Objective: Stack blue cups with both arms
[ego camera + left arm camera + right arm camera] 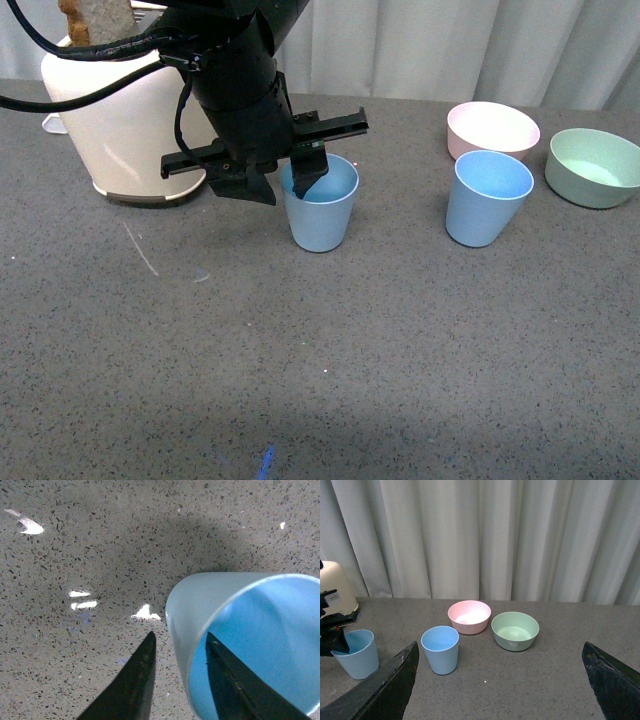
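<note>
Two light blue cups stand upright on the grey table. My left gripper (285,188) is open and straddles the rim of the left cup (320,208), with one finger inside it and one outside. In the left wrist view the cup wall (200,605) passes between the fingers of the left gripper (179,645). The other blue cup (487,198) stands free to the right. My right gripper (500,655) is open and empty, well back from that cup (440,650), and does not show in the front view. The left cup (356,655) also shows in the right wrist view.
A cream toaster (120,120) stands at the back left, close behind the left arm. A pink bowl (492,130) and a green bowl (593,167) sit just behind and right of the free cup. White curtains (485,535) close the back.
</note>
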Tool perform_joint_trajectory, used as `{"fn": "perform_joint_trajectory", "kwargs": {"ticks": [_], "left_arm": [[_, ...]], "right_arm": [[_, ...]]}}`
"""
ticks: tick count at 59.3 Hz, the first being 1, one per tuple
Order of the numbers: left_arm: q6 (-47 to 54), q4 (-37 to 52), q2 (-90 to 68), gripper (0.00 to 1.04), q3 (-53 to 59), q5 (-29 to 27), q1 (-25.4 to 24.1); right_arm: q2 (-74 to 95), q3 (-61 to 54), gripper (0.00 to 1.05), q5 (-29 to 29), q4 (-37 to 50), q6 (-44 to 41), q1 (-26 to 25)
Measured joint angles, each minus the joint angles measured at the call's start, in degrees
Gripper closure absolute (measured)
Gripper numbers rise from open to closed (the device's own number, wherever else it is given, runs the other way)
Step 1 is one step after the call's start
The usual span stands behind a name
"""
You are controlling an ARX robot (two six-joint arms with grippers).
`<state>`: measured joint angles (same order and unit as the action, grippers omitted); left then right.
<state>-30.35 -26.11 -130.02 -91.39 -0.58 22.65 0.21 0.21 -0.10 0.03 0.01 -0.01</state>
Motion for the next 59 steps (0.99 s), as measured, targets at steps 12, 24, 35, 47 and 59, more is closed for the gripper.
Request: {"fn": "perform_joint_trajectory", "kwargs": {"ticks": [12,24,35,47,59], "left_arm": [[3.17,3.32,3.52,0.39,2.89,-2.03,0.39],[5.14,3.56,5.44,0.08,3.06,-2.64,0.81],[17.88,37.51,8.59,0.24,20.96,-18.45,0.57],[27.58,88.74,18.4,0.57,48.19,-16.92,-4.26],[29.18,94.47,33.09,0.92,63.04,-12.92,-9.38]], "right_arm": [[0.0,0.0,0.1,0.0,0.0,0.0,0.0],[0.0,0.0,0.1,0.0,0.0,0.0,0.0],[0.0,0.0,0.1,0.0,0.0,0.0,0.0],[0.0,0.0,0.1,0.04,0.0,0.0,0.0],[0.0,0.0,0.1,0.0,0.0,0.0,0.0]]}}
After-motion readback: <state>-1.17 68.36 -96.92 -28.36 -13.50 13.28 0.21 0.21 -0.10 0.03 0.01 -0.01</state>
